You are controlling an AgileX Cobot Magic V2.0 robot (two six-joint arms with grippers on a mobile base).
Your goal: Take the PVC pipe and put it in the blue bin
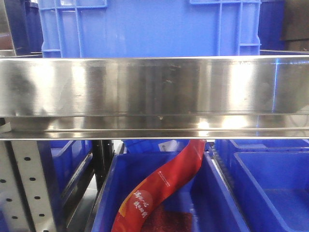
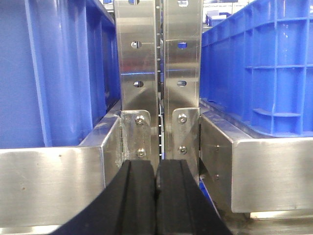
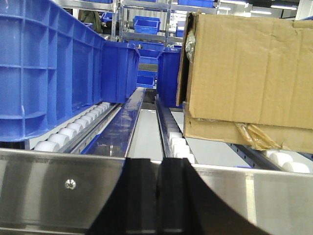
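A steel rail [image 1: 154,92] spans the front view, a blue bin [image 1: 149,26] above it; below, another bin [image 1: 217,203] holds a red bag [image 1: 164,186]; no PVC pipe shows in any view; a cardboard box [image 3: 249,78] sits on rollers [image 3: 178,147]; left gripper [image 2: 157,196] and right gripper [image 3: 160,196] have jaws pressed together, empty.
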